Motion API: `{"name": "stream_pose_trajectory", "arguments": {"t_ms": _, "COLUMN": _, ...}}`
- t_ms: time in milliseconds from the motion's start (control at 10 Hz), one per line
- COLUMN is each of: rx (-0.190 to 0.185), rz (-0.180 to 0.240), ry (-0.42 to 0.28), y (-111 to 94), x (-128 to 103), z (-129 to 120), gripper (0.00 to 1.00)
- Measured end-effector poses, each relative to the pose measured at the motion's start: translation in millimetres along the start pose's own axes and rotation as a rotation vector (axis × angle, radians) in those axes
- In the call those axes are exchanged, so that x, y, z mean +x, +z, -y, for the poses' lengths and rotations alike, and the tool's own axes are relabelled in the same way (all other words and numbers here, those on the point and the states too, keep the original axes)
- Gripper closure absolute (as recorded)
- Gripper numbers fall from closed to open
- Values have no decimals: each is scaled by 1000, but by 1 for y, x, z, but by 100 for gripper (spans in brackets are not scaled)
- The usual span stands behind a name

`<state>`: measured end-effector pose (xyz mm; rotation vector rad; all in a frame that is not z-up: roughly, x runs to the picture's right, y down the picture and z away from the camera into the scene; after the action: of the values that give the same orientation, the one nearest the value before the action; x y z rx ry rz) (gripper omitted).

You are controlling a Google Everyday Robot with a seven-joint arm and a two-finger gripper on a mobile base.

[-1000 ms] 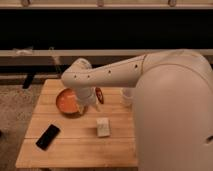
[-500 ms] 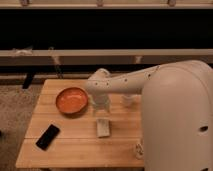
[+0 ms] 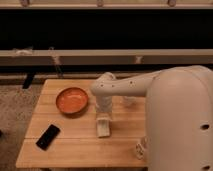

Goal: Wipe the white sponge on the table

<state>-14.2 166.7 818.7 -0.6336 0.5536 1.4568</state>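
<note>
The white sponge [image 3: 103, 128] lies on the light-wood table [image 3: 75, 150] near its middle, just right of the orange bowl. My gripper [image 3: 104, 118] points straight down and hovers just above the sponge's far end, not yet touching it. The white arm [image 3: 125, 87] reaches in from the right, and its wrist hides the sponge's far edge.
An orange bowl [image 3: 72, 100] stands at the back left of the table. A black phone [image 3: 48, 136] lies at the front left. A translucent white cup [image 3: 129, 102] peeks out behind the arm. My large white body [image 3: 180, 125] covers the table's right side.
The arm has swung from over the orange bowl to the right and down. The gripper now hovers just above the sponge. The sponge, bowl and phone have not moved.
</note>
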Motion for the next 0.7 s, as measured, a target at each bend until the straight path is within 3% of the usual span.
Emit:
{"name": "stream_pose_trajectory", "arguments": {"t_ms": 300, "rx": -17, "rz": -34, "ry": -17, "y": 10, "x": 6, "z": -4, "gripper": 35}}
{"name": "stream_pose_trajectory", "arguments": {"t_ms": 700, "rx": -8, "rz": -72, "ry": -54, "y": 23, "x": 11, "z": -11, "gripper": 35}}
